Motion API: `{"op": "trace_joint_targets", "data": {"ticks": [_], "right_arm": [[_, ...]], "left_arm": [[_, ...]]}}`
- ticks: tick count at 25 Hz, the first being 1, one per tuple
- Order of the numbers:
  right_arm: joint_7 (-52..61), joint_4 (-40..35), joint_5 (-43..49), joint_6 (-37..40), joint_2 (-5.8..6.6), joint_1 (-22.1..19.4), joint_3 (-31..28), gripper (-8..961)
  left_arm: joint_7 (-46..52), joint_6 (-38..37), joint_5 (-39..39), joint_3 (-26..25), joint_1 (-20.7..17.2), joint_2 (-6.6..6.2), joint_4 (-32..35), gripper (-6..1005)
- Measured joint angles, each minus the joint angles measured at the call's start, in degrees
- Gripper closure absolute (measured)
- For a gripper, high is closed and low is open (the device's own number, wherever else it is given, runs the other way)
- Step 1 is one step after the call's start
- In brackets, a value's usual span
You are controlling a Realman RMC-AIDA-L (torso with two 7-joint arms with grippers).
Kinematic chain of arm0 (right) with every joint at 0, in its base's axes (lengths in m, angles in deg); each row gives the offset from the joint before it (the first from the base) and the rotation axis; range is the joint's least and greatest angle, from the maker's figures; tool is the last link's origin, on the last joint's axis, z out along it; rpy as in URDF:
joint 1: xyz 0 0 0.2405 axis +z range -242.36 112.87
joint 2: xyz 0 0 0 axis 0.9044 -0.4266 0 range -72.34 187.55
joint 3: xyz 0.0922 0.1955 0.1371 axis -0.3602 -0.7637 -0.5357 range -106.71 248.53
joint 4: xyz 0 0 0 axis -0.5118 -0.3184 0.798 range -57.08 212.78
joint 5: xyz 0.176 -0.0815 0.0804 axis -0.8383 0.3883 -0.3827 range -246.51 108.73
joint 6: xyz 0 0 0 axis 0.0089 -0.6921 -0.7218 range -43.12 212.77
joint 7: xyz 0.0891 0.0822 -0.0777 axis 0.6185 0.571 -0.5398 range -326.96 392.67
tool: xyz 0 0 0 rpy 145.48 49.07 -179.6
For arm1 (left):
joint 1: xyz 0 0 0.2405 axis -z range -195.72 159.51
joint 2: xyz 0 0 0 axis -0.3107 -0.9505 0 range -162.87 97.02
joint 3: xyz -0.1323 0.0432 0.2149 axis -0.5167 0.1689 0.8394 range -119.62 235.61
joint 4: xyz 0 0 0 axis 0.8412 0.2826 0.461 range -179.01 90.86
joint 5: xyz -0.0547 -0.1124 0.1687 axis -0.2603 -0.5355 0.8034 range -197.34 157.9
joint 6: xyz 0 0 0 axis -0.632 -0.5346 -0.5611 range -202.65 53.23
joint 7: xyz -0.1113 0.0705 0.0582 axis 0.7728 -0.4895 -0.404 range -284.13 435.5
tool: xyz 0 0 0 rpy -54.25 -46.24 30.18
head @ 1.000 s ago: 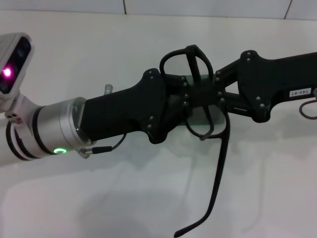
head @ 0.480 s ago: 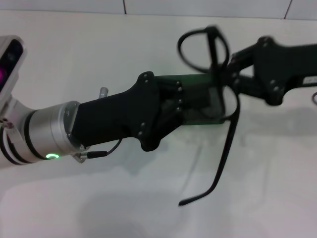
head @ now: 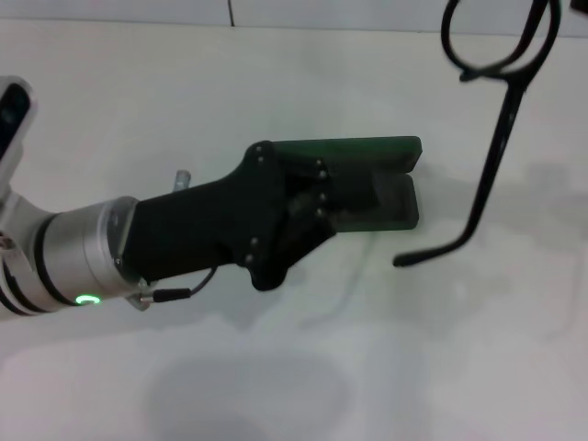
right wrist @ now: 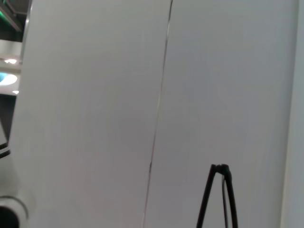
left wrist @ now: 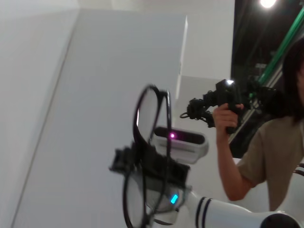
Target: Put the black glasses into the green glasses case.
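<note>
The green glasses case (head: 367, 149) lies open on the white table, lid toward the far side and dark base (head: 397, 202) nearer me. My left gripper (head: 317, 197) comes in from the left and is shut in the air above the case. The black glasses (head: 496, 147) hang in the air at the upper right, beyond the case's right end, one temple arm pointing down toward the table. The left wrist view shows my right gripper (left wrist: 147, 154) shut on the glasses (left wrist: 167, 118). The right wrist view shows only the temple tips (right wrist: 220, 167).
The white table (head: 276, 367) runs back to a white wall (head: 138, 9). In the left wrist view a person (left wrist: 266, 152) stands behind my right arm, holding a black device.
The right gripper has carried the glasses up and to the right, leaving the head view. The left gripper has drawn back a little to the left, and the open case now shows.
</note>
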Motion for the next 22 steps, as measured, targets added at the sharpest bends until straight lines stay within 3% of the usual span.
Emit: {"op": "trace_joint_targets", "data": {"ticks": [5, 16, 22], "right_arm": [[-1.77, 1.29, -0.77, -4.11, -0.39, 1.60, 1.64, 871], [-4.74, 5.39, 5.66, -18.27, -0.39, 4.98, 16.35, 871], [-4.69, 5.81, 8.20, -21.10, -0.55, 5.33, 22.13, 871]], "left_arm": [[-0.27, -1.35, -0.31, 3.76, 1.34, 0.24, 0.01, 965], [-1.77, -1.37, -4.39, 8.46, 2.92, 0.44, 0.09, 964], [-1.94, -1.25, -7.20, 8.55, 2.43, 0.28, -0.32, 964]]}}
